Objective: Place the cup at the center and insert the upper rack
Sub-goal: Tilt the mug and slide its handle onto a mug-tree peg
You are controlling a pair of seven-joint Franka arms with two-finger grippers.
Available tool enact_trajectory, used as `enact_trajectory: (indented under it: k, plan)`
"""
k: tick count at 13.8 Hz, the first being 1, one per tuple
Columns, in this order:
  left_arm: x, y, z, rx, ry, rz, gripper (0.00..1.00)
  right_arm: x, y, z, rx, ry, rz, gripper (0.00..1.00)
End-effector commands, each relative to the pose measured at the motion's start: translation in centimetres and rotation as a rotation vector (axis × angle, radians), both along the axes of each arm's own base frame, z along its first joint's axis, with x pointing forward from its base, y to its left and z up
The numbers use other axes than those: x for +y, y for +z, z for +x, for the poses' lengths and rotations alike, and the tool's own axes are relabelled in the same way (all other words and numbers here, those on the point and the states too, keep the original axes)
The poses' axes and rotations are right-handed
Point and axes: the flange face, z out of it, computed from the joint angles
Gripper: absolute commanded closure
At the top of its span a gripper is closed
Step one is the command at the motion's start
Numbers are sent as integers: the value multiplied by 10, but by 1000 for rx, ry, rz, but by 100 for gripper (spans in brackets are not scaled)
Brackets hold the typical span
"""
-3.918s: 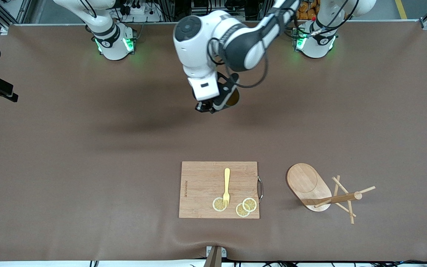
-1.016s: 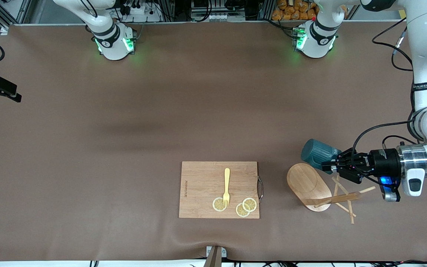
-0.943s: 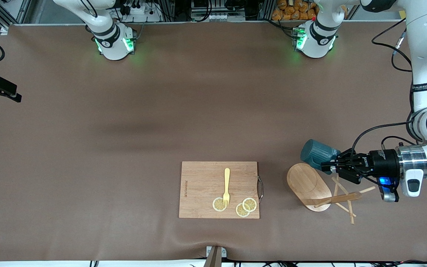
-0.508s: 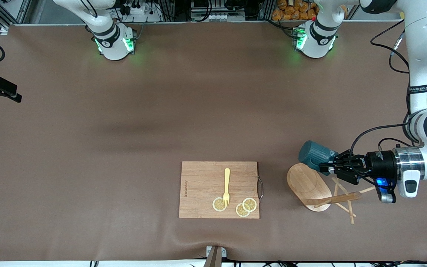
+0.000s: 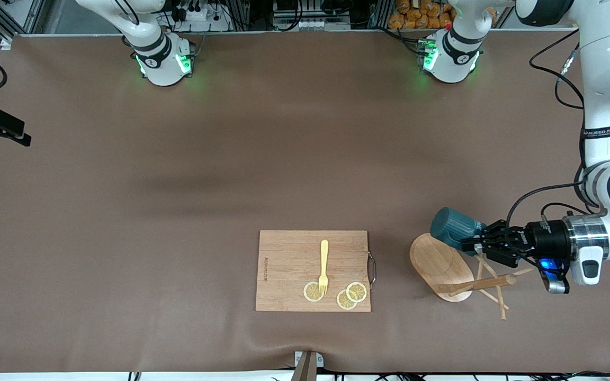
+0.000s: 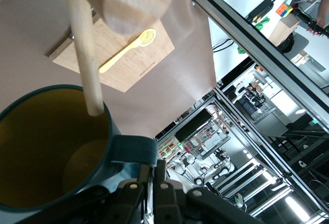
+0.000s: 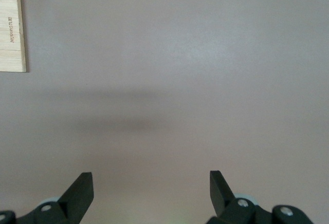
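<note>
L gripper (image 5: 469, 244) is over the mug tree (image 5: 461, 272) at the left arm's end of the table (image 5: 178, 211), fingers (image 6: 154, 180) pressed together on the cup's handle. Cup (image 5: 450, 225) is in the air, tipped on its side, mouth twd the gripper, bottom twd the table's middle; it hangs over the upper edge of the tree's oval base. In the left wrist view one thin peg (image 6: 85, 54) of the tree crosses in front of the cup's rim (image 6: 56, 88), its tip at the yellowish inside; can't tell if they touch. Mug tree stands upright on the table, post & pegs pointing up.

Cutting board (image 5: 313, 270) sits beside the tree, twd the table's middle, w/ a yellow fork (image 5: 324, 266) and 3 lemon slices (image 5: 347, 296) on it.

R gripper (image 7: 151, 193) waits up over bare table, fingers spread wide, nothing betw. them; a corner of the board (image 7: 13, 29) shows in its wrist view.
</note>
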Motion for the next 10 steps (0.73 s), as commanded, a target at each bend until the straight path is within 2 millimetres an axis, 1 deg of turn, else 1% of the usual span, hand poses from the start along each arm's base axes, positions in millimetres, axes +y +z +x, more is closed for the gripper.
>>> enact_trajectory:
  k: [1, 5, 10]
  plan:
    - [8, 1, 3, -39, 6, -44, 100, 1, 1, -1, 0, -2, -6, 0]
    - [9, 0, 4, -59, 12, -60, 100, 1, 2, -1, -2, -2, -6, 0]
    - [20, -12, 9, -122, 34, -115, 100, 2, 3, -1, -5, -2, -7, 0]
